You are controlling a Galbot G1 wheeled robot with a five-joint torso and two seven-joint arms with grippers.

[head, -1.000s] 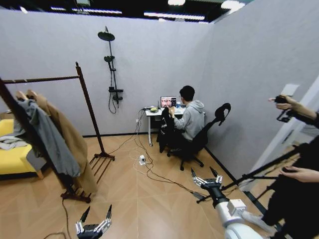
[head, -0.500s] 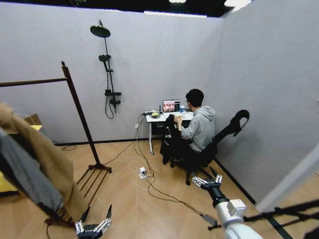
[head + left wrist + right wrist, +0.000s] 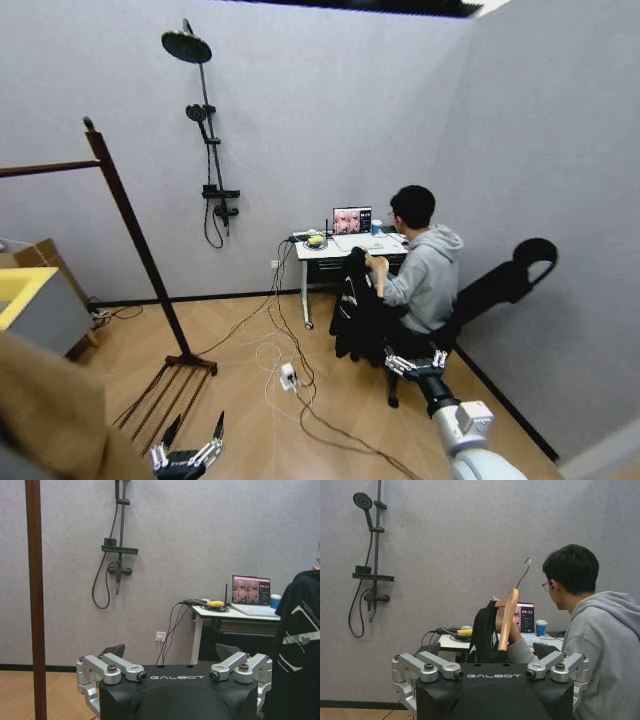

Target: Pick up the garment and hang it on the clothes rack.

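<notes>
The garment (image 3: 352,305), a black top on a wooden hanger (image 3: 507,618), hangs upright beside the desk in the hand of a seated person in a grey hoodie. It also shows in the right wrist view as the garment (image 3: 481,632), straight ahead and well beyond reach. The clothes rack (image 3: 128,235) stands at the left, its post (image 3: 35,600) close in the left wrist view. My left gripper (image 3: 197,428) is open and at about desk height. My right gripper (image 3: 416,358) is open, pointing at the held-up garment.
A tan coat (image 3: 50,420) crowds the near left corner. Cables and a power strip (image 3: 287,377) trail over the wooden floor between me and the white desk (image 3: 330,248). A black office chair (image 3: 505,290) stands at the right wall. A shower fitting (image 3: 205,150) hangs on the back wall.
The whole picture has shifted: the camera has moved toward the desk, so the rack and coats slid off left and the seated person looms larger. Both grippers keep their open pose.
</notes>
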